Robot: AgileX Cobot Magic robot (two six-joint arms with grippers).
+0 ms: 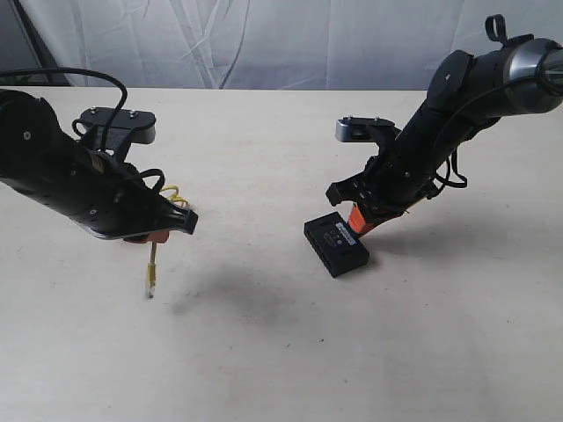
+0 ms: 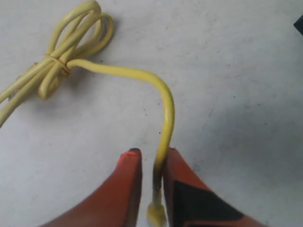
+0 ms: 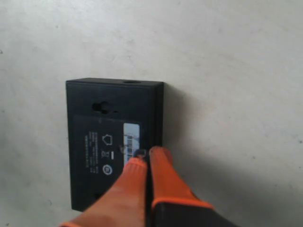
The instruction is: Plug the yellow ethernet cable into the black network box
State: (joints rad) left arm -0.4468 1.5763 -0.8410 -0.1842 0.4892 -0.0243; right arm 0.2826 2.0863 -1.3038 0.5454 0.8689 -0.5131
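Has the yellow ethernet cable loose in the left claw, narrowed just behind the plug, above the surface toward its left edge. Presses the right claw, tips together, onto the black network box, toward the right edge. Probably handles light and floppy, so calls for a grip close to the plug. Leaves open room between the two, far edge well clear.

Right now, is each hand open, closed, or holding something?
Left hand: slightly open around the yellow ethernet cable.
Right hand: closed, tips on the black network box.
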